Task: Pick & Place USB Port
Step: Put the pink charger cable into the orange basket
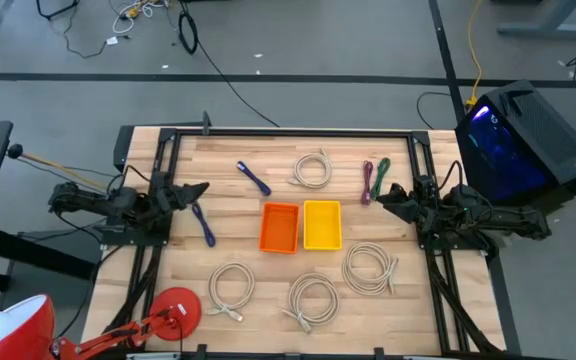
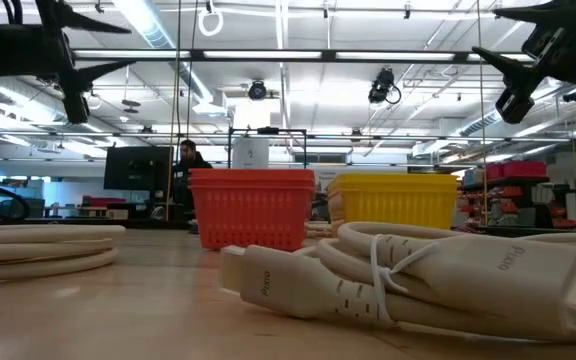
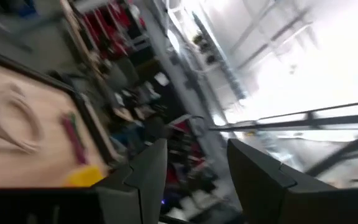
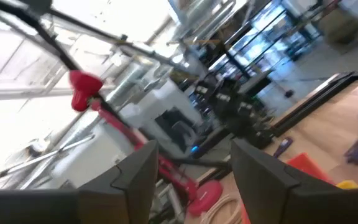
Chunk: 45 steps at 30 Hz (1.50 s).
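On the wooden table (image 1: 268, 290) below me, everything lies between my two arms. At its centre sit two small bins, side by side with a narrow gap between: the orange bin (image 1: 279, 227) toward my left arm and the yellow bin (image 1: 322, 224) toward my right. Around them lie the cables. Four pale coiled USB cables rest on the boards: one (image 1: 312, 169) at the far edge, one (image 1: 370, 268) just beyond the yellow bin on the near side, one (image 1: 311, 298) near the front edge, and one (image 1: 231, 285) toward the front left. A blue cable (image 1: 253, 178) lies at the far side, a second blue cable (image 1: 204, 224) just beside my left gripper (image 1: 195, 192), and a purple cable (image 1: 367, 182) and a green cable (image 1: 382, 176) lie together close to my right gripper (image 1: 386, 197).

My left gripper hangs above the table's left side, fingers (image 3: 143, 180) apart and holding nothing. My right gripper hangs above the right side, fingers (image 4: 133, 177) partly open, also empty. Neither touches a cable.
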Tool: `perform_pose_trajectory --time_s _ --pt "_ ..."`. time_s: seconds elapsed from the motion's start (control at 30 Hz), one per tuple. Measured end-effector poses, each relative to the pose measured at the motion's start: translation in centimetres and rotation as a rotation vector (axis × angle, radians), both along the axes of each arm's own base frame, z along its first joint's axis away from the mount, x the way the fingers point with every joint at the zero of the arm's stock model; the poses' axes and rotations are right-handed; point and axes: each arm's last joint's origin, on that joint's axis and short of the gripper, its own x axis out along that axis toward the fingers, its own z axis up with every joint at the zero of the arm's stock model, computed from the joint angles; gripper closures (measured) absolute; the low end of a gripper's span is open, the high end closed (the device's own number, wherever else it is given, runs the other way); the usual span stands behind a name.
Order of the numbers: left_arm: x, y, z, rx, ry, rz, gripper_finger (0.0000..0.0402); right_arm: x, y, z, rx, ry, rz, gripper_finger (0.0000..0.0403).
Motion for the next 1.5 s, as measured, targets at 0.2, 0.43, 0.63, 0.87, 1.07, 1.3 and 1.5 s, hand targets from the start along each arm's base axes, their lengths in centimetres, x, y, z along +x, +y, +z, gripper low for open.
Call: perform_pose_trajectory --time_s 0.2,0.43,0.63,0.87,1.07,1.3,1.5 --pt "-0.1 0.3 -0.2 0.047 0.061 0.127 0.0225 -0.1 -0.6 0.1 0.036 -0.012 -0.203 0.0199" --pt "-0.1 0.3 -0.3 0.116 0.113 0.171 0.0225 -0.3 -1.1 0.2 -0.040 0.003 -0.429 0.0199" --pt "-0.2 0.4 -0.1 0.079 0.080 0.172 0.0225 -0.7 -1.6 0.5 -0.002 -0.022 -0.610 0.0199" --pt "-0.2 0.4 -0.2 0.077 0.086 0.178 0.0225 -0.8 -1.7 0.5 0.029 -0.014 -0.661 0.0199" --pt "-0.2 0.4 -0.1 0.045 0.066 0.167 0.0225 -1.3 -1.9 1.3 0.156 -0.141 -0.698 0.0199" --pt "-0.2 0.6 -0.1 0.035 0.064 0.205 0.0225 -3.2 -1.1 8.6 -0.181 -0.349 -0.525 0.0199" --pt "-0.3 1.1 -0.1 0.043 0.080 0.280 0.0225 -2.0 -1.2 16.6 -0.483 -0.047 -0.583 0.0199"
